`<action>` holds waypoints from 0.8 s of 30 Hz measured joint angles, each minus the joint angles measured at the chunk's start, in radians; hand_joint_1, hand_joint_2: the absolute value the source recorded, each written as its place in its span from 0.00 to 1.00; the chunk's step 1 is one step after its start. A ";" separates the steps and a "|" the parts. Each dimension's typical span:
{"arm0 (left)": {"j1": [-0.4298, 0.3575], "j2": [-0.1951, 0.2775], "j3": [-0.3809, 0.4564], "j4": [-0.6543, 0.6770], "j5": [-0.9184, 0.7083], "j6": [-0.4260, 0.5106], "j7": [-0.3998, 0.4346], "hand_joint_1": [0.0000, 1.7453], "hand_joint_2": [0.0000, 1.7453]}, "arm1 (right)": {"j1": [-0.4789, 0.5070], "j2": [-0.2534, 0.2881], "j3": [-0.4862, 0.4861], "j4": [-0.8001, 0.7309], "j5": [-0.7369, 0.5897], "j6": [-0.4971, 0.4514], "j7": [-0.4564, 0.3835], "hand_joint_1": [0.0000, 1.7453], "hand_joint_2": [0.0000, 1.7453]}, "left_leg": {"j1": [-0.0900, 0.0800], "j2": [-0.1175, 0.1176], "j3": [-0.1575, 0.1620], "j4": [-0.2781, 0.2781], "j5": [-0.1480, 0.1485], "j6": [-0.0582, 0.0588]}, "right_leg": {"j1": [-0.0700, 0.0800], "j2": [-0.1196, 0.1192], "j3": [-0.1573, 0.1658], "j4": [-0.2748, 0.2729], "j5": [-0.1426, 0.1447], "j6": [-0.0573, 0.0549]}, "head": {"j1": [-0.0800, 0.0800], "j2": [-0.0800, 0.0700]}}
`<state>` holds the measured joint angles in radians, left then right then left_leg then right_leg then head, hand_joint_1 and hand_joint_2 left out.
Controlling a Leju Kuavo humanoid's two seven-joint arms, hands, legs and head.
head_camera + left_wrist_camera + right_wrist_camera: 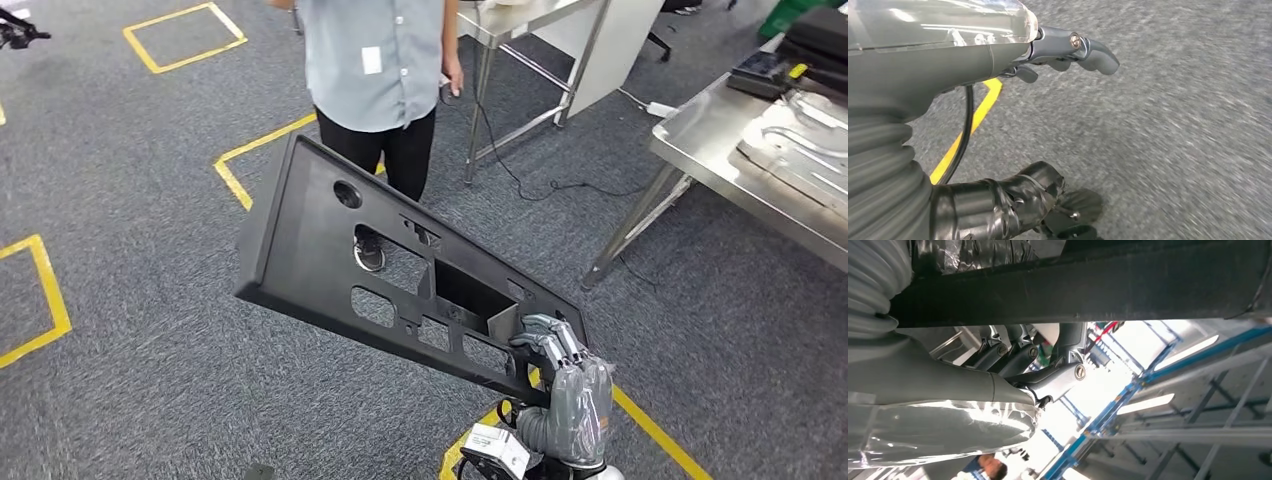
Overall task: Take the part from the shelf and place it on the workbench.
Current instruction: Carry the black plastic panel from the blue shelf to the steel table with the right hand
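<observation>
- The floor is grey carpet (150, 400) marked with yellow tape outlines (185, 38); the head view looks down on it, and the left wrist view shows the same carpet with one yellow strip running across it.
- A stainless-steel workbench (700, 150) stands at the right edge of the head view, with a pale moulded piece (800, 145) lying on its top and dark items at its far end. A second metal table (520, 30) stands further back, cables trailing on the carpet beneath it.
- A person (375, 70) in a light grey-blue shirt and dark trousers stands just beyond the part, one hand hanging at the side.
- The part (320, 240), a large flat black plastic panel with a round hole and several rectangular cut-outs, is held up in the air over the carpet, tilted, its far end raised toward the person. It is well apart from the workbench.
- The right hand (565, 375) grips the part at its near lower corner, fingers (550, 335) curled over the edge into a cut-out. In the right wrist view the dark fingers (1013, 352) hook over the panel's edge.
- The left hand (1048, 50) hangs over the carpet holding nothing; its fingers (1093, 50) are loosely curled forward and a little apart.
</observation>
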<state>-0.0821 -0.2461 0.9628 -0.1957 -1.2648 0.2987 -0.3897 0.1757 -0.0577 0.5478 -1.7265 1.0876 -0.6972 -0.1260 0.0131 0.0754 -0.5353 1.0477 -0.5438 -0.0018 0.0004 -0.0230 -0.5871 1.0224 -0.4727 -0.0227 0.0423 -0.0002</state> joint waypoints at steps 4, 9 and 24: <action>0.003 0.001 0.002 0.000 -0.002 -0.003 0.002 0.00 1.00 | -0.003 0.001 0.000 0.001 0.001 0.000 0.000 1.00 1.00 | 0.002 -0.065 -0.107 0.221 -0.104 -0.006 | -0.004 0.042 0.008 -0.008 0.002 -0.012 | -0.001 0.000; 0.007 0.003 0.003 0.000 -0.002 -0.003 0.003 0.00 1.00 | -0.002 0.001 0.000 0.004 0.001 0.000 0.000 1.00 1.00 | 0.007 -0.114 -0.065 0.066 0.030 -0.005 | -0.006 0.114 0.008 0.015 -0.013 0.001 | -0.001 0.000; 0.004 0.002 0.007 0.000 -0.003 -0.005 0.002 0.00 1.00 | 0.000 -0.002 0.000 0.010 0.002 0.000 0.001 1.00 1.00 | 0.006 -0.002 -0.005 -0.020 0.030 0.025 | 0.000 -0.011 -0.062 0.106 -0.012 0.033 | 0.000 0.000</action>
<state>-0.0784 -0.2446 0.9697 -0.1957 -1.2677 0.2934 -0.3876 0.1753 -0.0596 0.5478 -1.7166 1.0901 -0.6977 -0.1247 0.0188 0.0731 -0.5408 1.0281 -0.5140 0.0227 0.0007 -0.0340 -0.6488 1.1285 -0.4850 0.0102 0.0427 -0.0002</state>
